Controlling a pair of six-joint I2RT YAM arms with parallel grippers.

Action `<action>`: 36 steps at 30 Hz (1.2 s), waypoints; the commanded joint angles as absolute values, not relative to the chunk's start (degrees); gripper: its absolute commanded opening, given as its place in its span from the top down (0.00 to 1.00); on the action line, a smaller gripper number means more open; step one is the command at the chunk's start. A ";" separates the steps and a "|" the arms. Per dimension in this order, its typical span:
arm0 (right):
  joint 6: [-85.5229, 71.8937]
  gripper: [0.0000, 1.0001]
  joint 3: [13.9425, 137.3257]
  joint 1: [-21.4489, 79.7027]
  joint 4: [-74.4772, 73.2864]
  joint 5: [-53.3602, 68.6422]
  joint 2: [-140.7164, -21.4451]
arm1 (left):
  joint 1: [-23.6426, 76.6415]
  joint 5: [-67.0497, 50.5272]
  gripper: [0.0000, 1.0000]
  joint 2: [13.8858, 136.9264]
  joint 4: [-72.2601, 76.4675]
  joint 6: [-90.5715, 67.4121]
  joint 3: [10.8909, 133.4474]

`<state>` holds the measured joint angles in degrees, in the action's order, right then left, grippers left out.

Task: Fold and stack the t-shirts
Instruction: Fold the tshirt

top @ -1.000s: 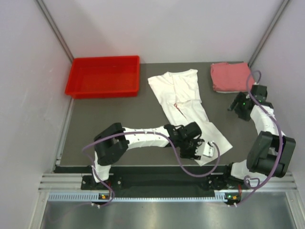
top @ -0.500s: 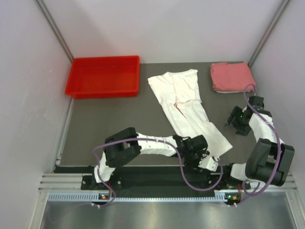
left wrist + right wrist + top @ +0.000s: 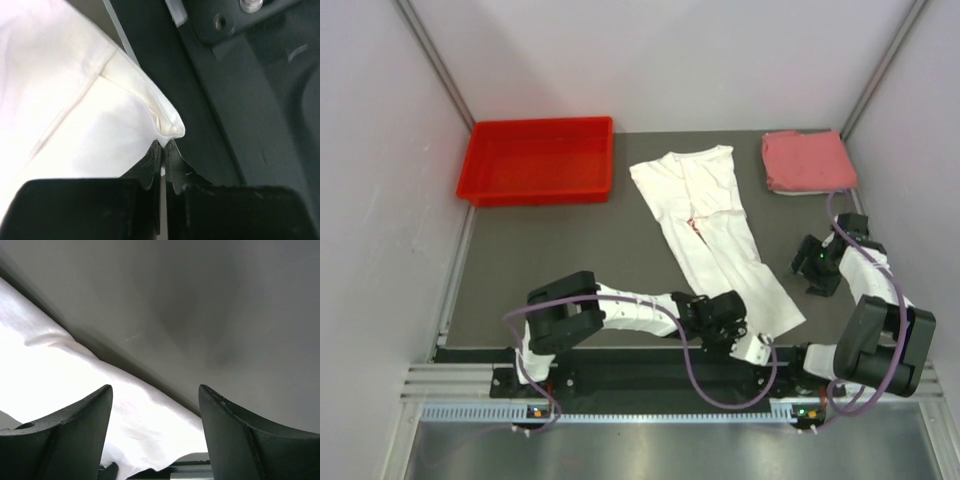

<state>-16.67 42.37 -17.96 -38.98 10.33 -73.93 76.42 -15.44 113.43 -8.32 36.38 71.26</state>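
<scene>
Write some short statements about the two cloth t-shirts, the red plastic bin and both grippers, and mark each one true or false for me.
1. The rectangular red plastic bin holds a shirt. False: nothing shows inside it.
2. The pink folded t-shirt lies at the far right corner of the table. True.
3. The right gripper is open. True.
4. The left gripper is open above the bin. False: it is shut on a near corner of the white t-shirt.
5. The white t-shirt lies on the pink one. False: they lie apart.
</scene>
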 commanded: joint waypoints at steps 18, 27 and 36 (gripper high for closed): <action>-22.93 0.37 40.87 -3.71 -48.07 12.92 -62.14 | 68.56 -26.87 1.00 89.13 -34.60 39.46 52.30; -29.35 0.39 38.41 8.78 -51.76 12.66 -58.28 | 61.00 -35.24 1.00 86.57 -42.80 41.48 52.56; -31.56 0.40 42.08 13.18 -42.02 12.75 -63.96 | 59.59 -44.30 1.00 84.99 -50.80 45.61 54.94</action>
